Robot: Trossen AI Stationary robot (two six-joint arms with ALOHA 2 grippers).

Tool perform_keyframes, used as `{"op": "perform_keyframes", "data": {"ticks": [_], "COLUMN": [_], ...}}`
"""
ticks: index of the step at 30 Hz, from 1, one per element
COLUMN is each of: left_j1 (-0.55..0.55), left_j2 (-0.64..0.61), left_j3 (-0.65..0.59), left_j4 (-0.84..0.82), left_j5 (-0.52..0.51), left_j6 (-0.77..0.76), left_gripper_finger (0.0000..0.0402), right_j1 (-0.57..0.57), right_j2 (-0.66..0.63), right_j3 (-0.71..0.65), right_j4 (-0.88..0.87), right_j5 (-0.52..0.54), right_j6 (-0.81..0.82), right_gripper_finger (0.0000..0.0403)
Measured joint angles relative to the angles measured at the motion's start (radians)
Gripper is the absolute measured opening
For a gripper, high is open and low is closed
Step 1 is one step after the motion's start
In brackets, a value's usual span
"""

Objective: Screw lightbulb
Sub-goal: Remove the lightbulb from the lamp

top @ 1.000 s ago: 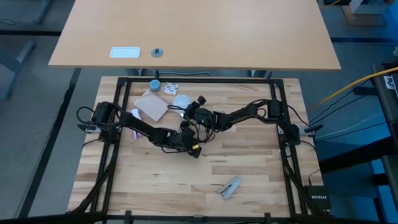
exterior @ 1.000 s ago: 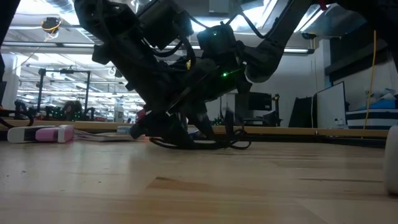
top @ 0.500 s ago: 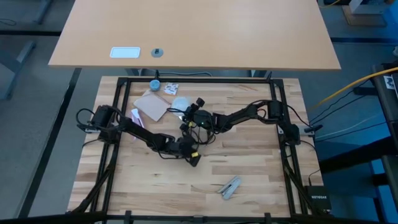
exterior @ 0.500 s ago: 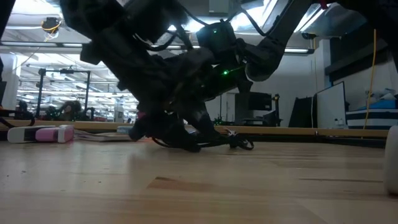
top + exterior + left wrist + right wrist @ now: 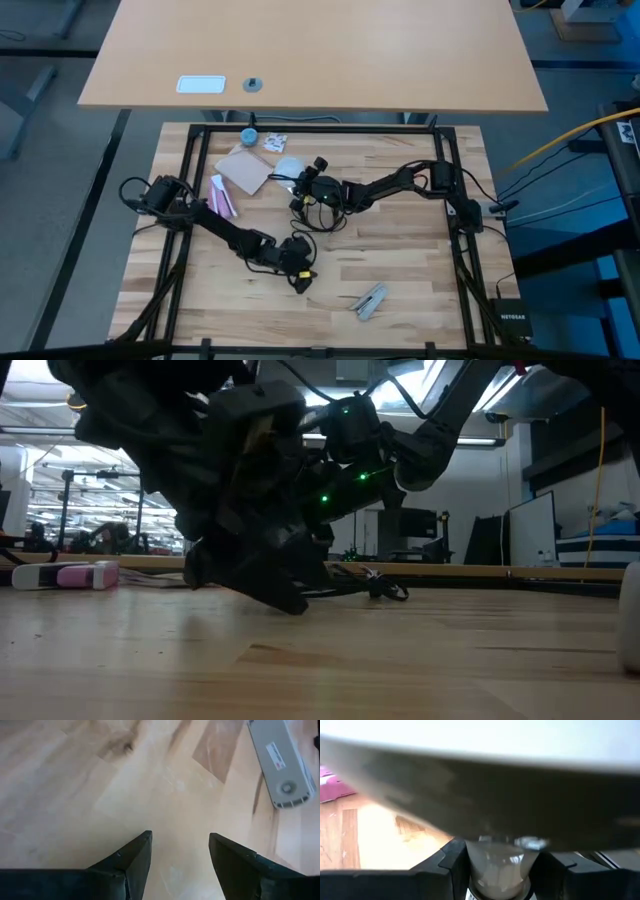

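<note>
The wooden surface (image 5: 400, 260) carries both dark arms inside a black frame (image 5: 190, 190). Beyond it stands a second, lighter table (image 5: 330, 50) with a small white card (image 5: 201, 84) and a round grey piece (image 5: 253, 84) on it.

The left arm (image 5: 215, 222) reaches from the left edge toward the middle front of the surface. Its gripper, the left gripper (image 5: 297, 278), sits low over bare wood; in the left wrist view its two dark fingers (image 5: 134, 860) stand apart with nothing between them. A grey flat device (image 5: 282, 762) lies on the wood a little ahead of that gripper, and the high view shows it near the front of the surface.

The right arm (image 5: 400, 182) stretches from the right side to the middle of the surface. The right gripper (image 5: 310, 180) is there, amid a tangle of black cord (image 5: 318, 212). In the right wrist view its fingers (image 5: 451, 860) are closed on the narrow neck of the lightbulb (image 5: 497, 862), whose neck fills the gap between them; the bulb's broad, blurred pale body spans the view just above the neck.

Near the back left of the surface lie a tan flat sheet (image 5: 243, 170), a pink object (image 5: 221, 194), a small printed packet (image 5: 275, 142) and a small blue cap (image 5: 248, 134).
</note>
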Motion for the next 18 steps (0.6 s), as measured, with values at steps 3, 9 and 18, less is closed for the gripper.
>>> {"op": "perform_keyframes", "data": {"ticks": [3, 9, 18], "left_j1": [-0.013, -0.017, 0.024], "left_j2": [0.0, -0.004, -0.104], "left_j3": [0.0, 0.001, 0.002], "left_j4": [0.001, 0.044, 0.001], "left_j5": [-0.003, -0.14, -0.314], "left_j6": [-0.002, 0.056, 0.469], "left_gripper_finger": [0.0191, 0.0191, 0.0191], "right_j1": [0.0, -0.002, -0.002], "right_j2": [0.0, 0.0, 0.001], "right_j3": [0.0, 0.0, 0.0], "right_j4": [0.0, 0.001, 0.014], "right_j5": [0.0, -0.047, -0.133], "right_j6": [0.0, -0.001, -0.001], "right_gripper_finger": [0.0166, 0.0166, 0.0166]}}
